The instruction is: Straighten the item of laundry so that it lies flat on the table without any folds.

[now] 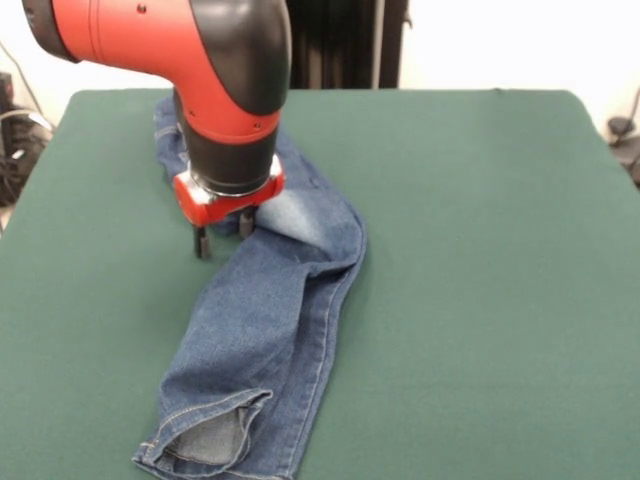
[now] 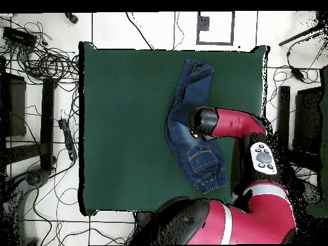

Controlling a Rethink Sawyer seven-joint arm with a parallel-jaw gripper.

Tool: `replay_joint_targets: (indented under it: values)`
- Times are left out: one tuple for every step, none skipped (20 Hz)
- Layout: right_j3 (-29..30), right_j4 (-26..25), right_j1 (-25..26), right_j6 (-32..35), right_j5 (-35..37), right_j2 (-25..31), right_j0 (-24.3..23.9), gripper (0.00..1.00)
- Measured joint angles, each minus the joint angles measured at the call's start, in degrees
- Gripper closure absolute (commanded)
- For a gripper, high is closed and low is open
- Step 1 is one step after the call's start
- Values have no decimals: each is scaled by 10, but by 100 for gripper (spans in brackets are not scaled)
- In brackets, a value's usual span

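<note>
The blue denim jeans lie on the dark green table, left of centre. They are bent at the middle, with one leg folded over the other and a cuff turned open at the near edge. My gripper is open and low at the jeans' left edge near the bend. One finger is over the cloth-covered table and the other is over the denim. In the overhead view the jeans show an orange-stitched pocket, and the arm's wrist hides the gripper.
The robot's red and black arm reaches over the table's right side in the overhead view. Cables and black stands lie on the floor around the table. The pedestal stands behind the far edge.
</note>
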Motion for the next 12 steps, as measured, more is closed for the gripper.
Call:
replay_joint_targets:
  values:
    - [2,0,-1,0,-2,0,0,0]
    - [3,0,-1,0,-4,0,0,0]
    - [4,0,-1,0,-5,0,0,0]
    - [5,0,-2,0,-5,0,0,0]
    - [5,1,-2,0,-5,-1,0,0]
    - [5,1,-2,0,-5,0,0,0]
    - [5,3,-2,0,-5,-1,-1,0]
    - [6,5,-2,0,-5,-1,-1,0]
    - [6,6,-2,0,-5,-1,-2,0]
    - [6,8,-2,0,-5,-1,-2,0]
    - [7,9,-3,0,-5,-1,-2,0]
    - [8,17,-3,0,-5,-1,-3,0]
